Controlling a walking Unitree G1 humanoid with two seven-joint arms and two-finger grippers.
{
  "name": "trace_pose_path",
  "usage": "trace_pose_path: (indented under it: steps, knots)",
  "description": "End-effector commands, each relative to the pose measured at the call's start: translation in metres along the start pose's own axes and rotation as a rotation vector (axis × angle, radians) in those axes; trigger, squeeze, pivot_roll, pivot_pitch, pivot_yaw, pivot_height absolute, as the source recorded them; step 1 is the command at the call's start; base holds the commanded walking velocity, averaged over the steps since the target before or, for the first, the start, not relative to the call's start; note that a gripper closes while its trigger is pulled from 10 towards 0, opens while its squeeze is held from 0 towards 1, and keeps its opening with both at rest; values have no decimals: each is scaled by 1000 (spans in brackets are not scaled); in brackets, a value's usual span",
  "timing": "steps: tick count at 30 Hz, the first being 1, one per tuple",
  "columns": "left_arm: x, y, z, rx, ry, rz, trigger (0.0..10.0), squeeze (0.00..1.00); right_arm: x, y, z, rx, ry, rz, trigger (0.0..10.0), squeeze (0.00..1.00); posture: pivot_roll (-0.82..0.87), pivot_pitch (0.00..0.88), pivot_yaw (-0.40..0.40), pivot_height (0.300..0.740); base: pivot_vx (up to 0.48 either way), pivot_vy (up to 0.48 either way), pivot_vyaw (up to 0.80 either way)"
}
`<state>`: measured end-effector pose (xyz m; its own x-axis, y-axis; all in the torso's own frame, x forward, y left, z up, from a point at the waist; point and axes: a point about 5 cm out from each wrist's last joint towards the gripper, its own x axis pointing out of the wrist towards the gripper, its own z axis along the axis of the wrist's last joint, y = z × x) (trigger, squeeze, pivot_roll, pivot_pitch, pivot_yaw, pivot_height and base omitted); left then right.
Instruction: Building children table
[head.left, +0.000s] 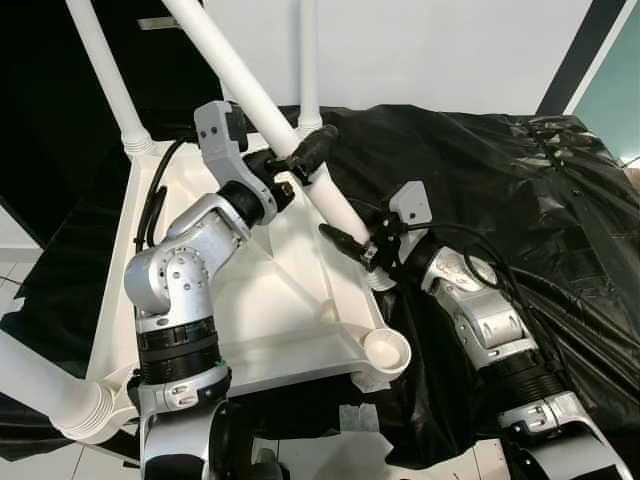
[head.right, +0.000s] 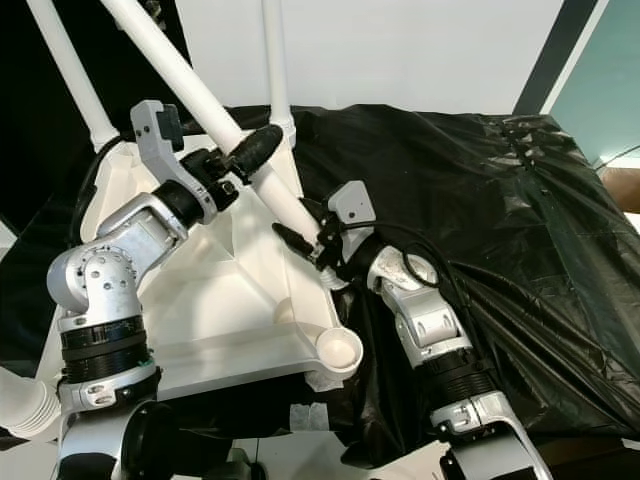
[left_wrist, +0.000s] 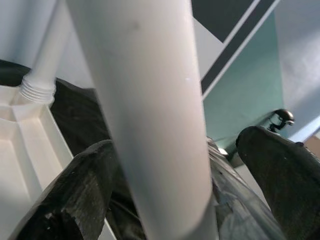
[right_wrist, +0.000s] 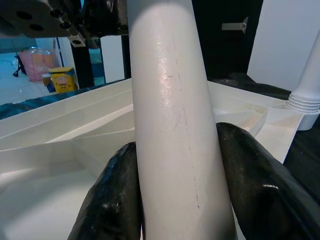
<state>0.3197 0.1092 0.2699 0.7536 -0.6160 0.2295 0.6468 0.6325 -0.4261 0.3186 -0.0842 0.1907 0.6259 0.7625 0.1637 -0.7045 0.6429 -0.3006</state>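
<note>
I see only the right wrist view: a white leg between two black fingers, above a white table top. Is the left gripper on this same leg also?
Observer: Yes. The left gripper is around the same leg, higher up than the right gripper.
Operator: Does the left one press it tight?
Observer: It seems not. In the left wrist view a gap shows between the leg and one finger.
Operator: Which socket is still free?
Observer: The round corner socket of the upturned tabletop, near the robot on its right side, is empty. The leg's lower end is not in it.
</note>
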Motion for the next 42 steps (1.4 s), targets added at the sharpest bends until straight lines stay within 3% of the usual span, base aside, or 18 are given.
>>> trace_pose_path:
  steps: [1,2,7,14,16,25,29,30,31,39,40,41,42]
  knots:
    - [2,-7,-3,-1,28,-40,6039,0,0,1,5,-31,-27,12,10000,0,158,26,0,740,0,0,0]
    - [2,-8,-5,6,43,-47,9725,0,0,1,6,-33,-29,10,10000,0,158,26,0,740,0,0,0]
    - [2,-20,-19,27,98,-110,10000,0,0,1,7,-33,-41,17,10000,0,156,21,3,740,0,0,0]
    - [4,-23,-23,19,108,-112,10000,0,0,2,7,-34,-46,30,10000,0,156,21,2,740,0,0,0]
    - [5,-19,-19,7,80,-89,0,0,0,2,8,-31,-46,30,10000,0,156,21,2,740,0,0,0]
    - [4,-25,-18,43,59,-99,0,0,-1,-2,8,-12,-40,12,10000,0,152,23,-1,740,0,0,0]
    - [6,-27,-19,98,65,-76,0,0,-2,-5,7,23,-34,-9,10000,4,150,28,-3,740,0,0,0]
    - [7,-28,-18,121,65,-63,4078,0,-2,-7,7,36,-31,-16,10000,522,150,28,-3,740,0,0,0]
    - [8,-29,-17,134,60,-50,10000,0,-2,-8,7,48,-28,-24,10000,1000,150,30,-3,740,0,0,0]
    - [16,-41,-11,228,25,19,10000,0,2,-13,9,84,14,-66,10000,1000,155,35,-7,740,0,0,0]
    - [18,-44,-12,247,20,45,10000,0,6,-13,10,78,35,-77,10000,86,155,35,-7,740,0,0,0]
    - [18,-44,-12,247,20,45,10000,0,6,-13,10,78,35,-77,10000,86,155,35,-7,740,0,0,0]
    - [22,-46,-13,264,15,75,10000,0,10,-12,10,75,58,-89,10000,0,156,33,-8,740,0,0,0]
